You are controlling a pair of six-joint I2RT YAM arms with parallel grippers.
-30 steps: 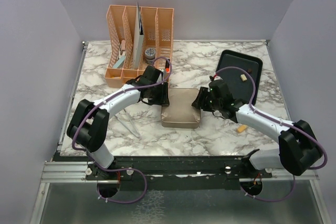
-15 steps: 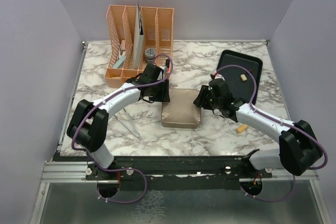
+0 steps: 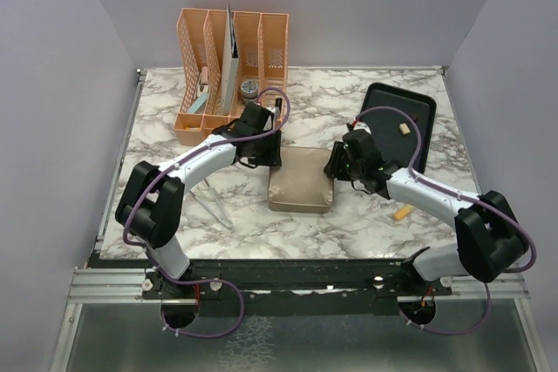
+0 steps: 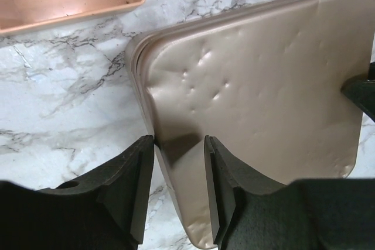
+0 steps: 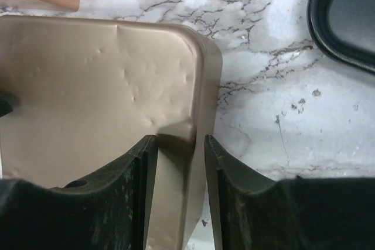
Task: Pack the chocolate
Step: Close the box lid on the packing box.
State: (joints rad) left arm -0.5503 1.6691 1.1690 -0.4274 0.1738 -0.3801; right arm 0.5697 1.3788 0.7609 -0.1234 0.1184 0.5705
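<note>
Top external view: a square gold tin [image 3: 301, 180] is seen near the middle of the marble table [image 3: 349, 98], closed and lying flat. The left gripper [image 3: 268, 156] is set against the tin's far left corner, and the right gripper [image 3: 335, 165] against its far right corner. A black tray [image 3: 384, 102] lies at the far right of the table. One cream-white piece [image 3: 404, 129] of chocolate rests on the tray. One light brown piece [image 3: 401, 213] lies on the bare marble beside the right forearm, well apart from the tin. An orange organiser [image 3: 231, 67] stands at the far left.

In the left wrist view, the tin's lid [image 4: 263, 74] is shown dented in several spots. The tin's edge runs into the gap between the two dark fingers [image 4: 135, 180], which stand apart on either side of it. Whether the edge is actually pinched cannot be told.

In the right wrist view, the opposite rim of the tin is likewise straddled by that gripper's fingers [image 5: 234, 191], with the lid's rounded corner just ahead of them. The jaws are parted around the rim, and a firm pinch cannot be confirmed. No chocolate can be seen inside the tin, since the lid covers it.
</note>
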